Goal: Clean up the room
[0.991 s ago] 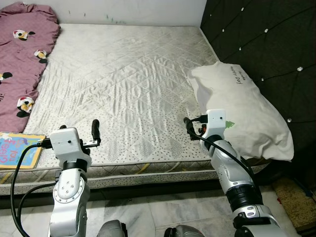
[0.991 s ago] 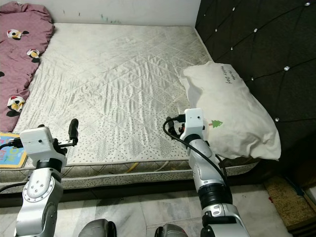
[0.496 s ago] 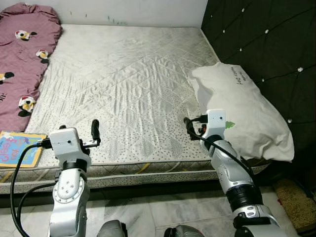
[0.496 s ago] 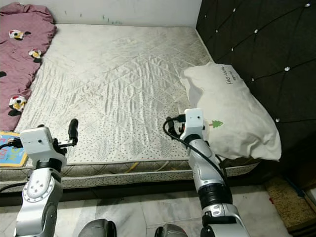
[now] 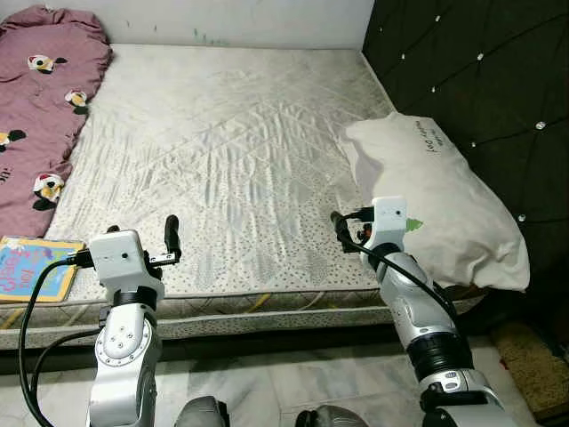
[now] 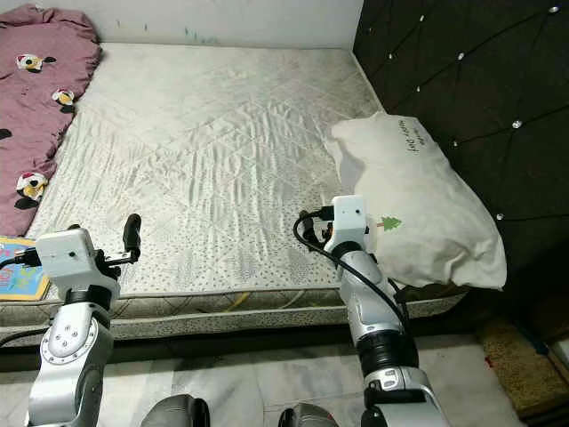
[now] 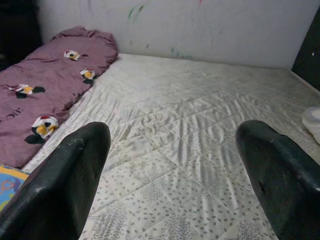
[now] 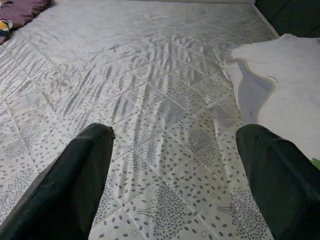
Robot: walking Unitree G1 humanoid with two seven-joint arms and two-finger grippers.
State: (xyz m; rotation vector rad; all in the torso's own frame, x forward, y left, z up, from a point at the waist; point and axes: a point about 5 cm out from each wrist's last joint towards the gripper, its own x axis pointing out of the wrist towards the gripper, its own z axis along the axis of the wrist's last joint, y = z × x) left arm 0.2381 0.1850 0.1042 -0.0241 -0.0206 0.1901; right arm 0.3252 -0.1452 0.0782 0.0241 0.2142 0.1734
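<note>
Left gripper (image 5: 171, 238) and right gripper (image 5: 339, 231) hover over the near edge of the mattress (image 5: 222, 151), fingers spread, holding nothing. Just right of the right gripper, the white pillow (image 5: 436, 200) lies askew at the near right corner, overhanging the edge, against the dark headboard (image 5: 471, 71). Judged soft, light, bulky: grip a corner or pinch the fabric. A picture book (image 5: 31, 269) lies near left; a maroon blanket (image 5: 40, 107) beyond it. No containers observed.

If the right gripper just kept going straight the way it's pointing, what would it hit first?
Probably the bare mattress. The right gripper is open and aims low across it, and the white pillow lies off to one side.
</note>
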